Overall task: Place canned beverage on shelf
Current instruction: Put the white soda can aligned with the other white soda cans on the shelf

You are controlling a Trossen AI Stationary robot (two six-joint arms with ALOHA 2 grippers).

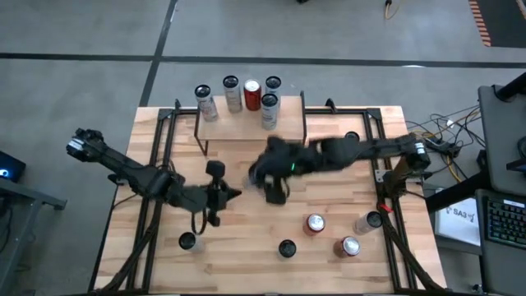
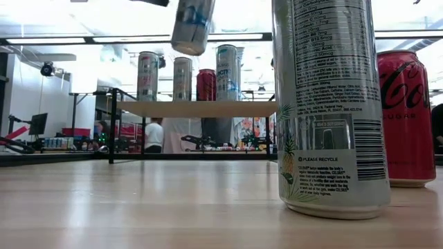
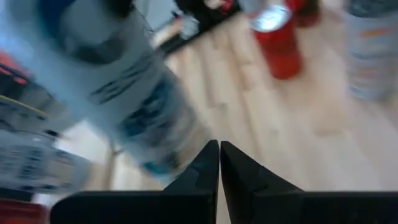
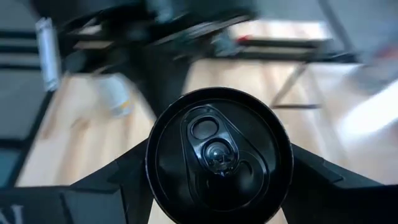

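Right gripper (image 4: 217, 186) clamps can (image 4: 219, 153) by sides, lifted off table; rigid, smooth, likely slippery, dentable. Left gripper (image 3: 219, 163) closed, empty.

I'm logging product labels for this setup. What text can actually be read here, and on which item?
"PLEASE RECYCLE": tall pale can, low view, front.
Cursive logo, cropped, unreadable; "SUGAR" beneath: red can beside it.
Fine print on the pale can: too small.
Cans on the shelf: too small.
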